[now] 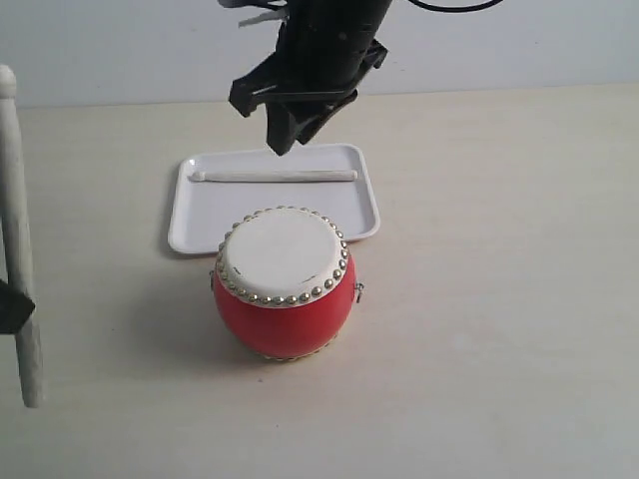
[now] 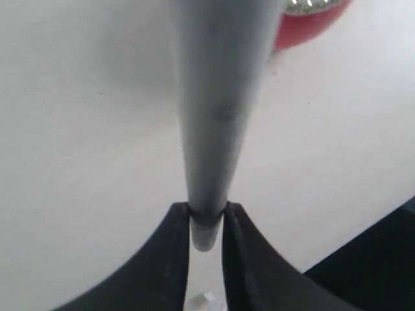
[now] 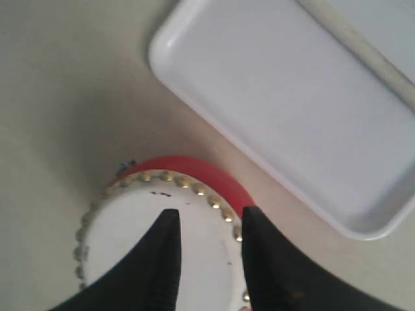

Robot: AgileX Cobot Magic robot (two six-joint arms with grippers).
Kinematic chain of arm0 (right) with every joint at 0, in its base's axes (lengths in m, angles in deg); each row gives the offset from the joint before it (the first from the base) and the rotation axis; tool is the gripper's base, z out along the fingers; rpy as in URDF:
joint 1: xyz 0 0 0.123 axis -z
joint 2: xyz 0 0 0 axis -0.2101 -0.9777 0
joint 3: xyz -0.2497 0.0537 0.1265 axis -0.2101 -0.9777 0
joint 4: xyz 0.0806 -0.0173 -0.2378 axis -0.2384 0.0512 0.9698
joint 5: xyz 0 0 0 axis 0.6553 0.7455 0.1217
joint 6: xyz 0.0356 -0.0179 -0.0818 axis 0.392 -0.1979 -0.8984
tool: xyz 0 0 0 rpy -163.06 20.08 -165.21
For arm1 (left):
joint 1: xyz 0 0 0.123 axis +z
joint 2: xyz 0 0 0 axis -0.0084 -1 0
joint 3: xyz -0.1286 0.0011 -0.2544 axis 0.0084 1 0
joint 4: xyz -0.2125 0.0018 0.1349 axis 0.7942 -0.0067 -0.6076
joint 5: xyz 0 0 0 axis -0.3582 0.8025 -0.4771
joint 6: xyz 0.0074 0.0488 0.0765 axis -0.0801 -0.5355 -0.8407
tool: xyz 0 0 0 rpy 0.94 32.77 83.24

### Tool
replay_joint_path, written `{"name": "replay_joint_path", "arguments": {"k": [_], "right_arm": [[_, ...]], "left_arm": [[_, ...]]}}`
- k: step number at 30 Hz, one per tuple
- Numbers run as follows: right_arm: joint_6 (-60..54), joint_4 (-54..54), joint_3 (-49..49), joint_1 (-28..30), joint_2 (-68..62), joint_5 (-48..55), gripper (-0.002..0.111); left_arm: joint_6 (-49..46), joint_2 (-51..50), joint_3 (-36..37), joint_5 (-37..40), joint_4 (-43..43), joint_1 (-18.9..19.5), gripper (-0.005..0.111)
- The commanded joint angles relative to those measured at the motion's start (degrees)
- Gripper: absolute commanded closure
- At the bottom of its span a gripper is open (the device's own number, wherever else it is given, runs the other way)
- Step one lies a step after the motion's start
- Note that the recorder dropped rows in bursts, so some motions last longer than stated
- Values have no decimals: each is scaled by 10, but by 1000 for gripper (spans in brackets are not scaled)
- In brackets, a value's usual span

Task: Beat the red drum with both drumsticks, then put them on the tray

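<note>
The red drum (image 1: pixel 283 284) stands upright on the pale table (image 1: pixel 499 299), its cream skin facing up inside the ring of silver studs. Nothing touches the skin.

The tray (image 1: pixel 200 225) lies flat just behind the drum. Its near rim runs close by the drum's red side, but I cannot tell whether the two touch. The other drumstick (image 1: pixel 275 176) lies flat in the tray, along the side farthest from the drum. Its small rounded tip points toward the side where my left arm works.

My right gripper (image 3: pixel 209 214) hangs above the tray, over its side next to the drum and away from that lying stick. Its jaws stand apart with nothing between them. The right wrist view looks past my two dark fingertips (image 3: pixel 170 223) onto the drum's skin and studs, with the tray beyond.

My left gripper (image 2: pixel 206 210) is well off to the drum's left, at the very edge of the exterior view. Its jaws are clamped on the held drumstick (image 1: pixel 18 249), pinching the shaft from both sides. That stick stands nearly upright, leaning a little, with its rounded tip at the top. In the left wrist view the shaft runs away from my fingers toward a sliver of the drum's red side and studs. Its lower end is clear of the table.
</note>
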Motion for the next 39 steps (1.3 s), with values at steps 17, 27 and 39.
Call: {"name": "replay_joint_path", "arguments": {"k": [17,27,39], "right_arm": [[-206,-304,-164,-1,84,1,62],[-228,-318,-182,-36,107,1,47],[-224,-254,-182,-81,104,-87,47]], "left_arm": [[-336,-217,1,83,476,322,107],[-349,-247,1,85,564,322,107],[-349,-248,1,85,563,319,107]]}}
